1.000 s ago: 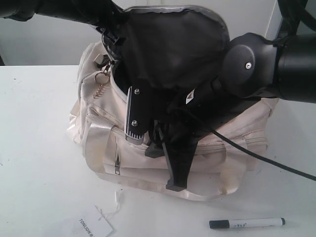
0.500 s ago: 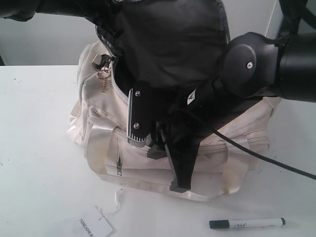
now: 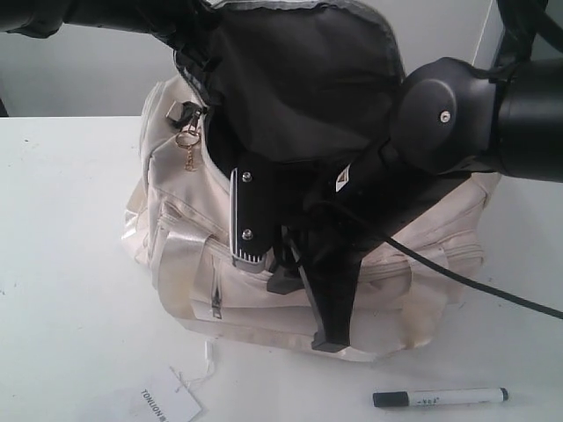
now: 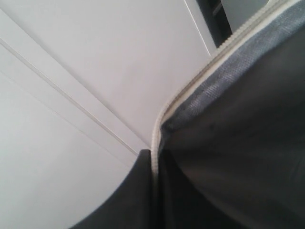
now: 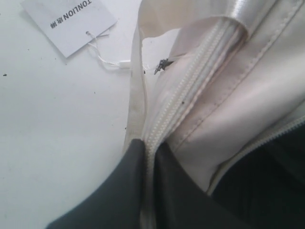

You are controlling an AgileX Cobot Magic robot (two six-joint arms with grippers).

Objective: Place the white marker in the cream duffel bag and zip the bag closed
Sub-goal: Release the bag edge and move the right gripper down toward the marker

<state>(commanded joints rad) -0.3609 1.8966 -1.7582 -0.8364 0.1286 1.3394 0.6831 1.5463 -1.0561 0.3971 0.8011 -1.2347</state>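
The cream duffel bag (image 3: pixel 422 233) sits mid-table with its top flap (image 3: pixel 308 79) raised, black lining showing. My left gripper (image 4: pixel 153 158) is shut on the flap's zipper edge (image 4: pixel 200 71) and holds it up. My right gripper (image 3: pixel 327 336) points down in front of the bag. In the right wrist view it (image 5: pixel 150 144) is shut on the cream zipper strip (image 5: pixel 190 86) of the bag's front rim. The white marker (image 3: pixel 440 397), black-capped, lies on the table in front of the bag, to the right, apart from both grippers.
A white paper hang tag (image 3: pixel 167 406) on a string lies on the table at the bag's front left. A gold ring pull (image 3: pixel 186 141) dangles at the bag's left end. A black cable (image 3: pixel 475 286) runs from the right arm across the bag.
The right gripper has shifted a little down and to the right with the bag's front edge. The flap stays lifted, and the ring pull has swung slightly.
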